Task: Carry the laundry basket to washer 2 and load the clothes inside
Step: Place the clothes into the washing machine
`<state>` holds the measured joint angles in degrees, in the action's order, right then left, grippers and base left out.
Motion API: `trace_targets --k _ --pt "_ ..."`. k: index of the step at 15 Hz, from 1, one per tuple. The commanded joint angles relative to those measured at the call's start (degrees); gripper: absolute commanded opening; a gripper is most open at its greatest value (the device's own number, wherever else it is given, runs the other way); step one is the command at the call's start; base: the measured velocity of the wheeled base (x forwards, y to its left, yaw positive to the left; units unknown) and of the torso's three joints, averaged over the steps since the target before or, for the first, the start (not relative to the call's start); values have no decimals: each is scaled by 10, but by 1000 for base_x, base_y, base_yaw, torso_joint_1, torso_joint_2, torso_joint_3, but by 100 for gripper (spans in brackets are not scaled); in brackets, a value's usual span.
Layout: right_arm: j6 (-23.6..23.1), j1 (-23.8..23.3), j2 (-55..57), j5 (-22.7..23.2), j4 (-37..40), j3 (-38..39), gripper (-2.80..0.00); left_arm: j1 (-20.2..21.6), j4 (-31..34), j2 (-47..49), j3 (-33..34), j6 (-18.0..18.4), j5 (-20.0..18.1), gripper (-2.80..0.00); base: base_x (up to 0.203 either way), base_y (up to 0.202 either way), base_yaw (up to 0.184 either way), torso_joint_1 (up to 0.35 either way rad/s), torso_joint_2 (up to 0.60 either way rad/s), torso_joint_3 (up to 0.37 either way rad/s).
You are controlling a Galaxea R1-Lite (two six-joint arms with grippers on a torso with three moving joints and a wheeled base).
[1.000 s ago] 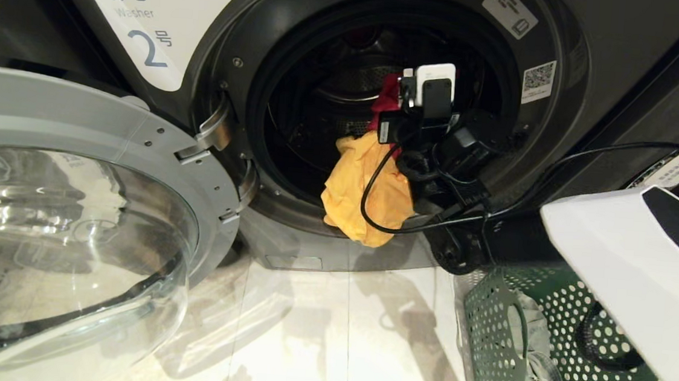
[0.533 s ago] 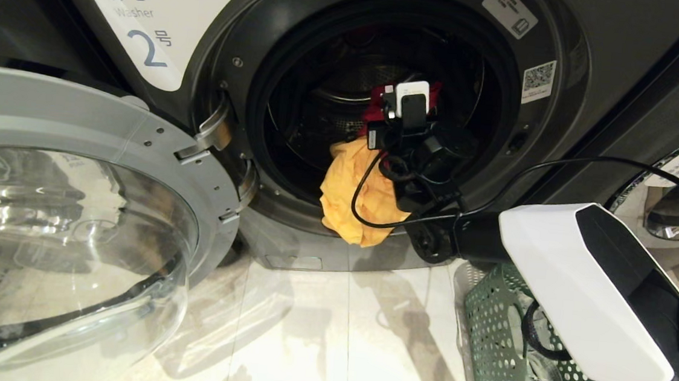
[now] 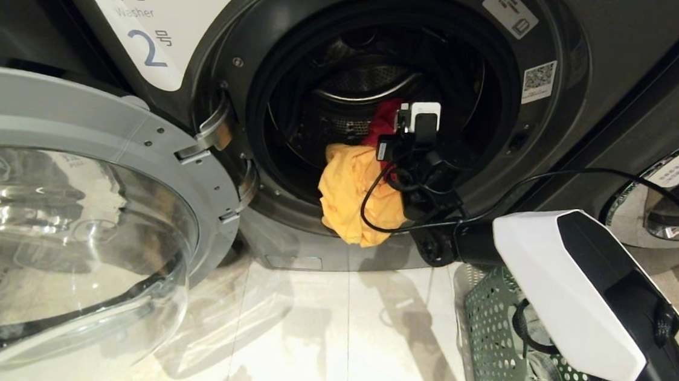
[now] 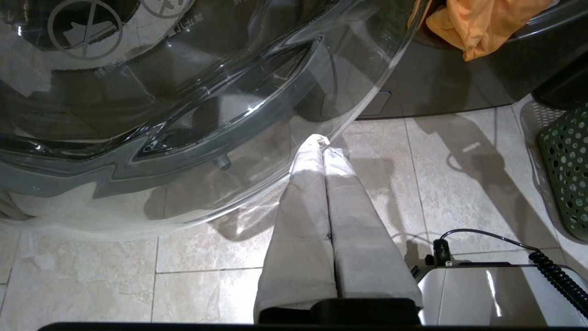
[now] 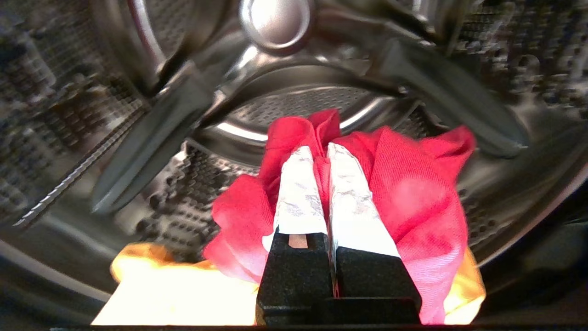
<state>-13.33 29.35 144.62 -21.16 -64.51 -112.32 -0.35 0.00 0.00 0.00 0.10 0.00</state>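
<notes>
Washer 2 (image 3: pixel 150 48) stands with its round door (image 3: pixel 94 153) swung open to the left. My right gripper (image 5: pixel 320 149) is inside the drum (image 5: pixel 294 105), shut on the pink-red garment (image 5: pixel 413 193), which bunches around both fingers. The yellow garment (image 3: pixel 354 198) lies over the lower lip of the opening and hangs down outside. The green laundry basket (image 3: pixel 497 348) stands on the floor at the lower right, under my right arm (image 3: pixel 561 293), with the grey garment (image 3: pixel 535 363) inside. My left gripper (image 4: pixel 321 140) hangs shut and empty above the floor tiles, beside the door glass.
The open door's glass bowl (image 4: pixel 183 115) fills the left side, close to my left gripper. Another washer's chrome door rim (image 3: pixel 671 216) shows at the far right. A black cable (image 3: pixel 619 176) loops from my right arm. Pale tile floor (image 3: pixel 334 335) lies between door and basket.
My right arm has swung left and reached deeper into the drum, carrying the pink-red garment. The yellow garment has shifted slightly on the lip. The left arm has not moved.
</notes>
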Motion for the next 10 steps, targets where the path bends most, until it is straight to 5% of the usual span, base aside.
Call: trace_targets --k 1,10 --pt "6 -4 -23 1 6 0 -280 1 0 0 0 0 0 -280 0 0 0 0 0 0" --pt "18 -4 -47 2 89 1 -280 0 0 0 0 0 0 -280 0 0 0 0 0 0"
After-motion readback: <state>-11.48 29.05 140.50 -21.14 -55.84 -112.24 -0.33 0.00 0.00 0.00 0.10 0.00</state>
